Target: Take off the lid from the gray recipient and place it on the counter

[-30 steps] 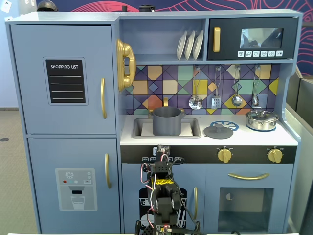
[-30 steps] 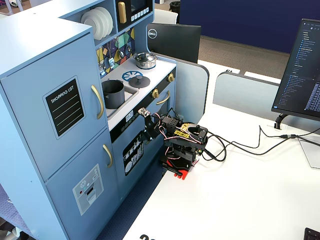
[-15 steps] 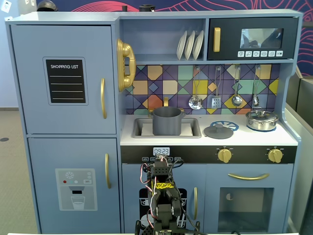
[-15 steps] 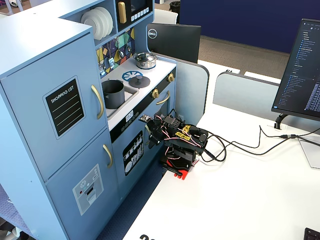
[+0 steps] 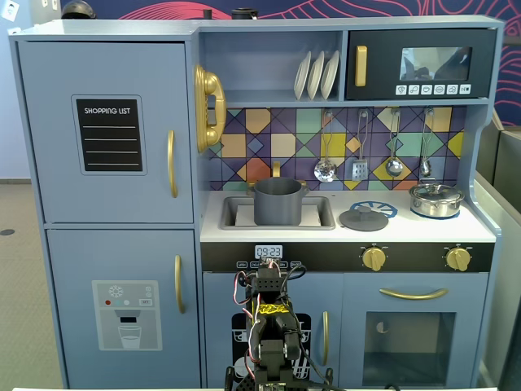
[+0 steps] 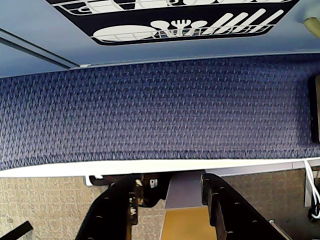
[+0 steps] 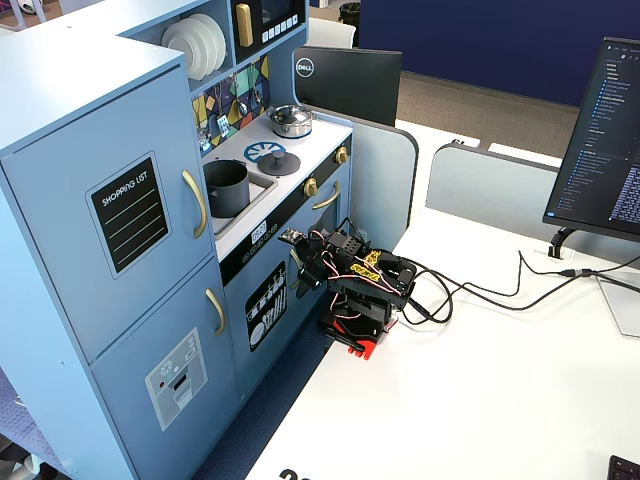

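lying flat on the counter (image 5: 488, 232), the lid (image 5: 363, 218) rests just right of the sink in a fixed view, partly over the printed burner circle (image 5: 378, 209); in the other fixed view we see it (image 7: 279, 164) between the sink and the silver pot (image 7: 291, 121). we judge it light and stiff, a thin matte disc, probably not slippery, with little edge to pinch while it lies flat. the small centre knob looks to us like the only sound place to take hold, with a narrow pinch from above.

the gray recipient (image 5: 278, 201) stands upright in the sink (image 5: 322, 221), its mouth open and uncovered, well apart from the lid. we judge the task not yet done from how things lie.

the arm is folded low in front of the toy kitchen, below the counter's level. in the wrist view the gripper (image 6: 170, 200) shows two dark fingers (image 6: 117, 210) standing a moderate way apart with nothing between them, pointed down at blue carpet and the edge of the white table (image 7: 480, 400). the gripper (image 7: 300, 270) is far from lid and pot alike.
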Motion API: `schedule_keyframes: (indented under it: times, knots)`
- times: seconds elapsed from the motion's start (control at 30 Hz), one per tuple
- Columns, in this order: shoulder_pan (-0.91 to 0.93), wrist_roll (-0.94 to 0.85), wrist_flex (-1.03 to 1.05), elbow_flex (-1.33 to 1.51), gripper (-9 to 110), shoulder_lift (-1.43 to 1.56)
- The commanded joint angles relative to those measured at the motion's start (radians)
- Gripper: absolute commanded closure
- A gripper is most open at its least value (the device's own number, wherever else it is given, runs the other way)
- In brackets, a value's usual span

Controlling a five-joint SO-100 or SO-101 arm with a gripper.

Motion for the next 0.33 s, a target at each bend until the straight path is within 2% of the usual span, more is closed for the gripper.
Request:
schedule_keyframes:
  times: [0.0,0.3]
  knots:
    - [0.02,0.026,0.173,-0.005,94,-0.008]
    - [0.02,0.026,0.173,-0.005,94,-0.008]
